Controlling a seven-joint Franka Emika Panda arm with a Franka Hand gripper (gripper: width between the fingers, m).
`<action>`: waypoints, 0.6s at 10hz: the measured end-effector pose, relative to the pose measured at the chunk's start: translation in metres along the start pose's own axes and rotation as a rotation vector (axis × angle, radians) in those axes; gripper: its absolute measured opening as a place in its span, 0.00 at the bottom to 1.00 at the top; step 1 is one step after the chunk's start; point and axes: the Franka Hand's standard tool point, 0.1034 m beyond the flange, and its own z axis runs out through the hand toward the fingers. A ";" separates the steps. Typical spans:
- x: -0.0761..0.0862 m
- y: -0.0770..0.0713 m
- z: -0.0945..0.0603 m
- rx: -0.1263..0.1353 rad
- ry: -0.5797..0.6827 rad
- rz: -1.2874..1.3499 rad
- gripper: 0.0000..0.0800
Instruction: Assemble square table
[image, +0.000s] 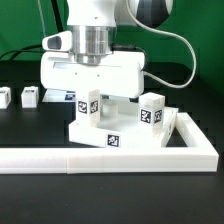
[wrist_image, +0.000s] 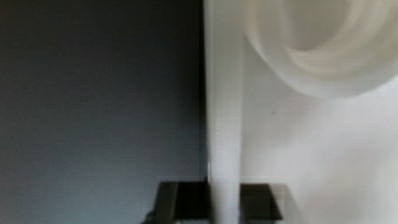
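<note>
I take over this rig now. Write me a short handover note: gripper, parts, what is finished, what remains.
Gripper: fingers shut on the tabletop edge.
Parts: first leg and second leg stand upright on the tabletop; loose legs sit apart at the exterior view's left.
Done: two legs seem mounted; how tight, I cannot tell.
Left: mount the loose legs.

My exterior camera faces the arm (image: 95, 20), low and close; my wrist camera, nearer still, shares only the square table (image: 130, 128) (wrist_image: 311, 130).
</note>
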 end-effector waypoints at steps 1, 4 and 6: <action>0.000 0.000 0.000 0.000 0.000 0.000 0.08; 0.000 0.000 0.000 0.000 0.000 0.000 0.08; 0.000 0.000 0.000 0.000 0.000 -0.020 0.08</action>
